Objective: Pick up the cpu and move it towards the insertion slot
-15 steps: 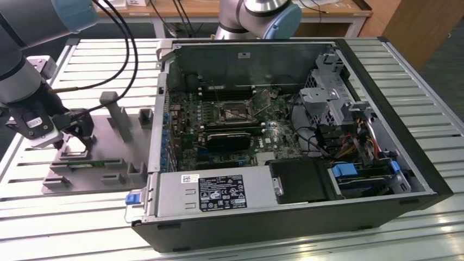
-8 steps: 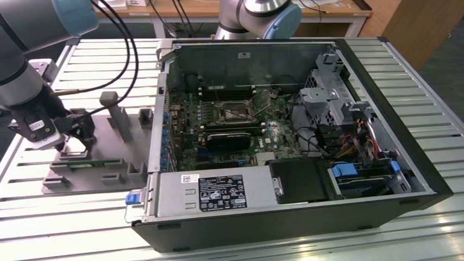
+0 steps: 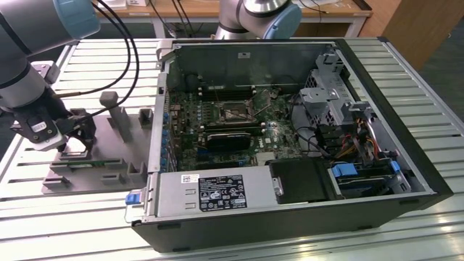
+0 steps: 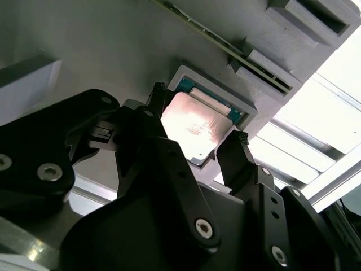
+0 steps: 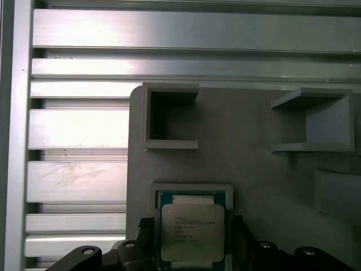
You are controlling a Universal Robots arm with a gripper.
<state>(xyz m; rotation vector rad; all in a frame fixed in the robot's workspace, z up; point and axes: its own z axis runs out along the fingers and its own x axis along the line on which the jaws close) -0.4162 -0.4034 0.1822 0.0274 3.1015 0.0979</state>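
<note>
The cpu (image 5: 193, 234), a small silver square chip, lies in a square recess of the grey plastic fixture (image 5: 254, 169). In both wrist views my gripper (image 5: 192, 244) is open, with a black fingertip (image 5: 145, 237) on each side of the chip (image 4: 194, 127) at the rim of the recess. In the second wrist view the gripper (image 4: 197, 116) straddles the chip closely. In the exterior view the gripper (image 3: 62, 142) hangs low over the fixture (image 3: 108, 136) at the exterior view's left. The insertion slot (image 3: 233, 111), a metal-framed socket, sits on the motherboard inside the open computer case.
The open computer case (image 3: 377, 179) takes up the middle and the exterior view's right, with a power supply (image 3: 210, 193) at its near side. A green memory stick (image 3: 76, 162) lies on the fixture near the gripper. Upright grey posts (image 3: 108, 103) rise from the fixture. A second arm's base (image 3: 261, 16) stands behind the case.
</note>
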